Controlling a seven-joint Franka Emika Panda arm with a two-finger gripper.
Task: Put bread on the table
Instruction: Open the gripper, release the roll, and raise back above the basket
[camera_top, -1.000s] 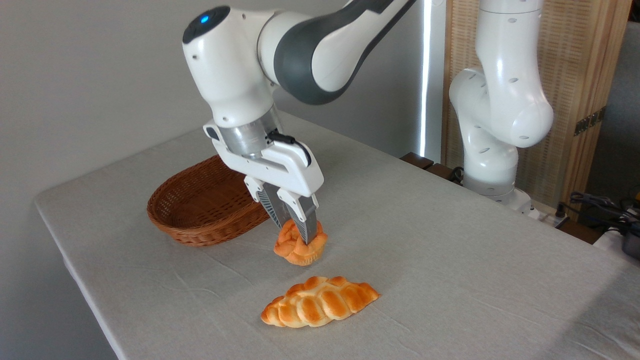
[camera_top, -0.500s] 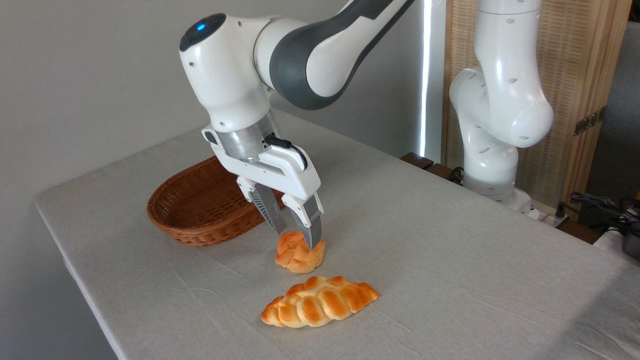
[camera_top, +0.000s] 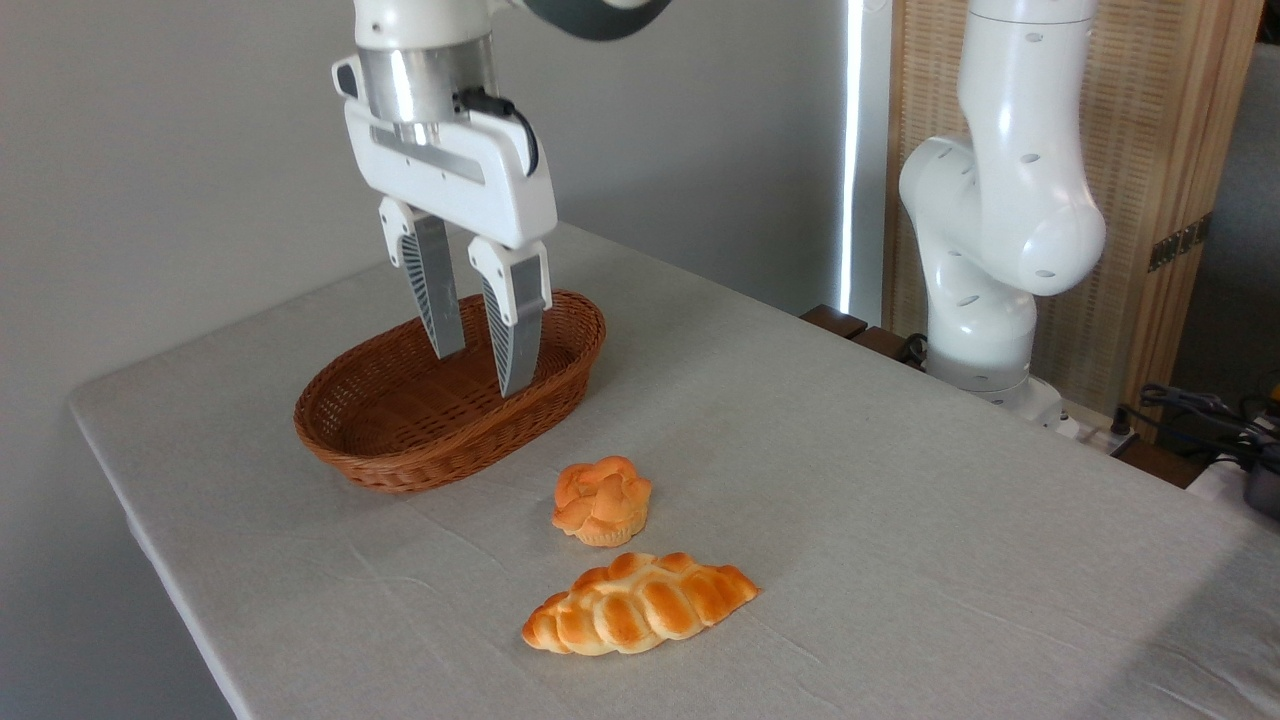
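The bread (camera_top: 601, 500), a small round golden-orange bun with a knotted top, sits upright on the grey-clothed table (camera_top: 850, 480), just right of the basket's near end. My gripper (camera_top: 482, 370) hangs open and empty high above the wicker basket, well up and to the left of the bun. Nothing is between its fingers (camera_top: 516, 320).
An oval brown wicker basket (camera_top: 400, 440) stands on the table's left part with nothing in it. A longer braided loaf (camera_top: 640, 603) lies just in front of the bun. The arm's white base (camera_top: 990, 200) rises at the table's far right edge, with cables beyond.
The fingers opened and let go of the bun, which stays on the cloth. The gripper then rose and moved left, over the basket.
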